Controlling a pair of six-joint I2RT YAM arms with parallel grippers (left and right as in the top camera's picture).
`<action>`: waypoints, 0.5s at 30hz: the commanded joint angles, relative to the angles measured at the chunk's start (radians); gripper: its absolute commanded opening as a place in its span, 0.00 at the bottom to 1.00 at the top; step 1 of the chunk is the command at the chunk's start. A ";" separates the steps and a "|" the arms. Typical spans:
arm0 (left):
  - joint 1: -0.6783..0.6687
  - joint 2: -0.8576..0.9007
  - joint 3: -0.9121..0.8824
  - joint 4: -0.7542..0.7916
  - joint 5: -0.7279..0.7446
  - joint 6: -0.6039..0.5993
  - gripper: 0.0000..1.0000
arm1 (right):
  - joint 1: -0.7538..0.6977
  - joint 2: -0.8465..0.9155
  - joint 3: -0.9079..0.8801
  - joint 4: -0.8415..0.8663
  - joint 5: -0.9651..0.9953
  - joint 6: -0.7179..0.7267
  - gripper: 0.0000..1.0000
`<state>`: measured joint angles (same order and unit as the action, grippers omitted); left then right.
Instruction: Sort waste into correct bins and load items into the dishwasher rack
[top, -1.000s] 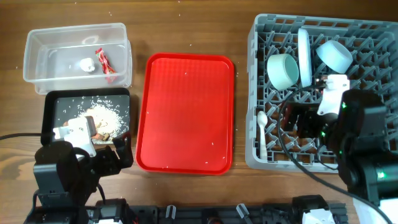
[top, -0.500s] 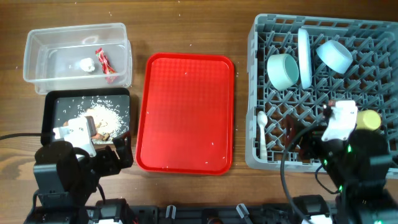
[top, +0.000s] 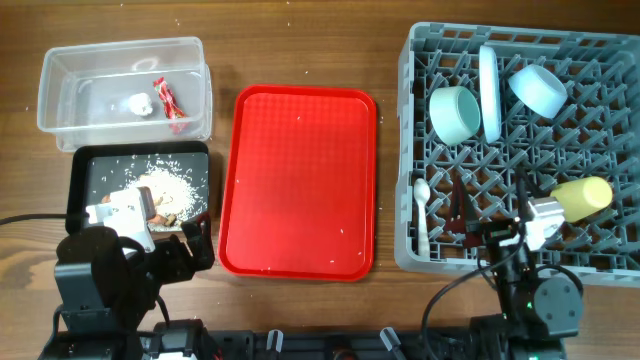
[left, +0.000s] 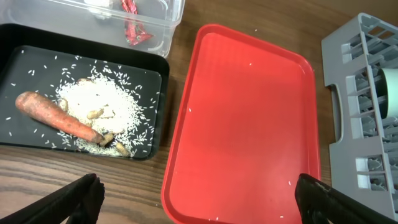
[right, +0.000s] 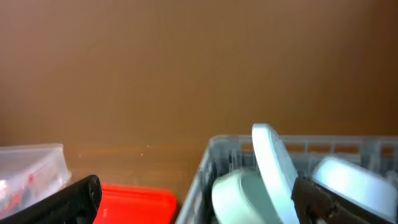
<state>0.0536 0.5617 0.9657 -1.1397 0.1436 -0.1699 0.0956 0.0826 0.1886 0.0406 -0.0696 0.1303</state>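
Left wrist: carrot (left: 59, 116) on rice (left: 93, 99) in black tray (left: 18, 43), largely hidden overhead. Overhead alone shows yellow cup (top: 583, 197) in rack (top: 420, 60). Left gripper (left: 199, 202), right gripper (right: 199, 202) wide, empty.

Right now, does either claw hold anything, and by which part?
Nothing is held. The left claw and the right claw are both open and empty.

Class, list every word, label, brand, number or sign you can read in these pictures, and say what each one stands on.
No text can be read in any view.
Wrapper in the tub: if it bears print, it is too small and crumpled to read.
Red tray, black tray, rack: no lettering shows.
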 joint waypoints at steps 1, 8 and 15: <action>0.005 -0.005 -0.004 0.002 -0.003 -0.002 1.00 | 0.002 -0.049 -0.089 0.099 0.014 0.000 1.00; 0.005 -0.005 -0.004 0.002 -0.003 -0.002 1.00 | 0.002 -0.080 -0.183 0.223 0.060 -0.004 0.99; 0.005 -0.006 -0.004 0.002 -0.003 -0.002 1.00 | 0.002 -0.080 -0.183 -0.038 0.034 0.004 1.00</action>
<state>0.0536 0.5617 0.9657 -1.1400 0.1436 -0.1696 0.0956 0.0139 0.0071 0.0246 -0.0212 0.1356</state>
